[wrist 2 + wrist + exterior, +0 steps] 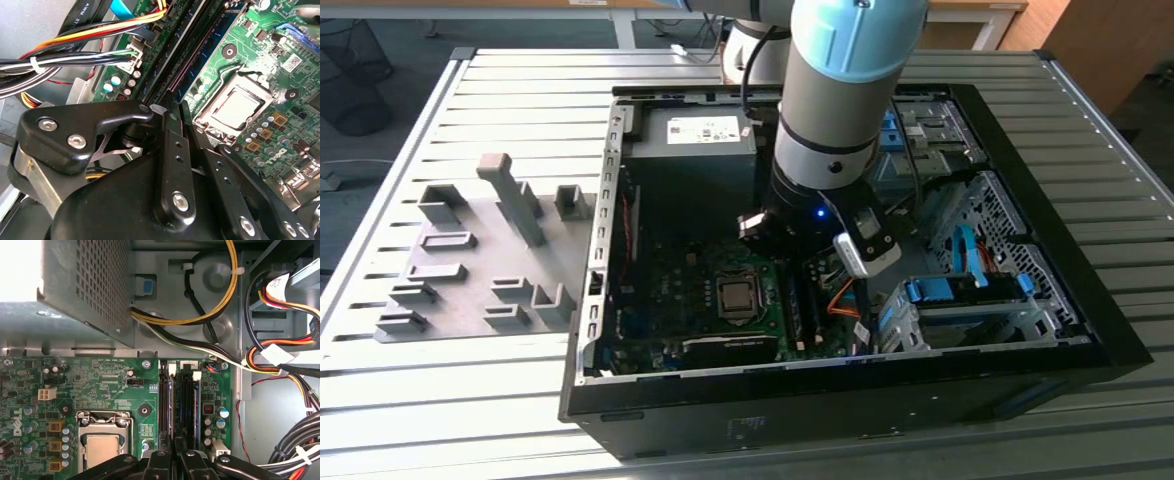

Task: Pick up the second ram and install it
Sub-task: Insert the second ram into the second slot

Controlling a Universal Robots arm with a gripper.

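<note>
Arm: reaching down into the open computer case [1067,290], which is lying on the slatted table [520,80].
Hand [175,112]: hanging low over the memory slots [177,405] on the green motherboard [100,385], just beside the processor socket [102,440]; its black fingers [170,150] are sitting close together with only a thin gap between the tips.
Grip: the thin top edge of a memory stick is showing between the fingertips in both wrist views.
Second ram [196,410]: sitting upright in a slot among the memory slots, its thin edge running straight away from the fingertips; the fingers are lined up over this row, but I cannot tell whether they are touching it.
Cables [270,355]: bundled wires are running beside the slots.
Grey holder blocks [480,250]: sitting on the table at the exterior view's left, well apart from the hand.
</note>
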